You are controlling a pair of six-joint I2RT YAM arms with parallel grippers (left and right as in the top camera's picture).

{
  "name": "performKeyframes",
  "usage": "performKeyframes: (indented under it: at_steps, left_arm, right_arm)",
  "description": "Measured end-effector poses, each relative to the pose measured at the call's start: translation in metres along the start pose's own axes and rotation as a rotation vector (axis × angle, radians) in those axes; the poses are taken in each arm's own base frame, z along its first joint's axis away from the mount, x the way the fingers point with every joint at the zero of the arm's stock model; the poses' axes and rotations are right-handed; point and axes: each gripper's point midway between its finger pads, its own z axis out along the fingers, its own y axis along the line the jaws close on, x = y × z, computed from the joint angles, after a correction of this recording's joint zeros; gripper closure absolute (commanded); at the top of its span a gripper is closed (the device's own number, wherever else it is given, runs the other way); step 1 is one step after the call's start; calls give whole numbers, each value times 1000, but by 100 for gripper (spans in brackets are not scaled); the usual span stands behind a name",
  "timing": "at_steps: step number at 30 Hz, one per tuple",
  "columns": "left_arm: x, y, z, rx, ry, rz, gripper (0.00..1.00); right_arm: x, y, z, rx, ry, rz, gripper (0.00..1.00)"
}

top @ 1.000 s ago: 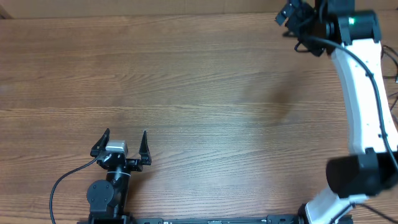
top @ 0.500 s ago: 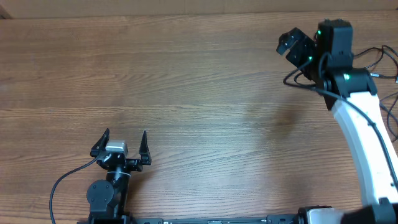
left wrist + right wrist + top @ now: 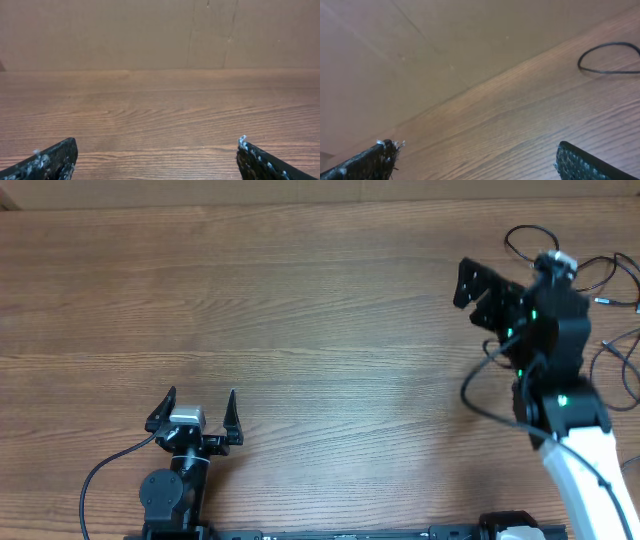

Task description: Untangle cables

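Observation:
The cables (image 3: 603, 298) lie as thin black loops at the far right of the table, beside and behind my right arm. One loop (image 3: 608, 58) shows in the right wrist view at the upper right, lying flat on the wood. My right gripper (image 3: 476, 290) hovers left of the cables, open and empty, pointing toward the far left; its jaws (image 3: 476, 156) stand wide apart over bare wood. My left gripper (image 3: 201, 395) sits near the front left, open, far from the cables. Only bare table lies between its fingertips (image 3: 156, 150).
The wooden table (image 3: 300, 310) stretches between the two arms. A beige wall (image 3: 150, 30) rises behind the far edge. A thick black arm cable (image 3: 100, 470) curls beside the left arm's base.
My right arm has drawn back from the far edge toward the front, and its gripper has stayed at about the same height. This uncovered the cable loops. The left arm is still.

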Motion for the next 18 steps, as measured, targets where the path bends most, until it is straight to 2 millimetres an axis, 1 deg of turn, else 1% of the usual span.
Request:
performKeyframes:
  at_steps: [3, 8, 10, 12, 17, 18]
  left_arm:
    - [0, 0, 0, 0, 0, 0, 0]
    - [0, 0, 0, 0, 0, 0, 0]
    - [0, 0, 0, 0, 0, 0, 0]
    - [0, 0, 0, 0, 0, 0, 0]
    - [0, 0, 0, 0, 0, 0, 0]
    - [0, 0, 0, 0, 0, 0, 0]
  right_arm:
    - [4, -2, -12, -37, -61, -8, 0]
    - [16, -10, -32, -103, -169, -14, 0]
    - [27, -16, -37, -119, -197, -14, 0]
    - [41, -26, -39, -124, -211, -14, 0]
    - [78, -50, -41, -117, -212, -13, 0]
    - [83, -53, -41, -112, -213, -13, 0]
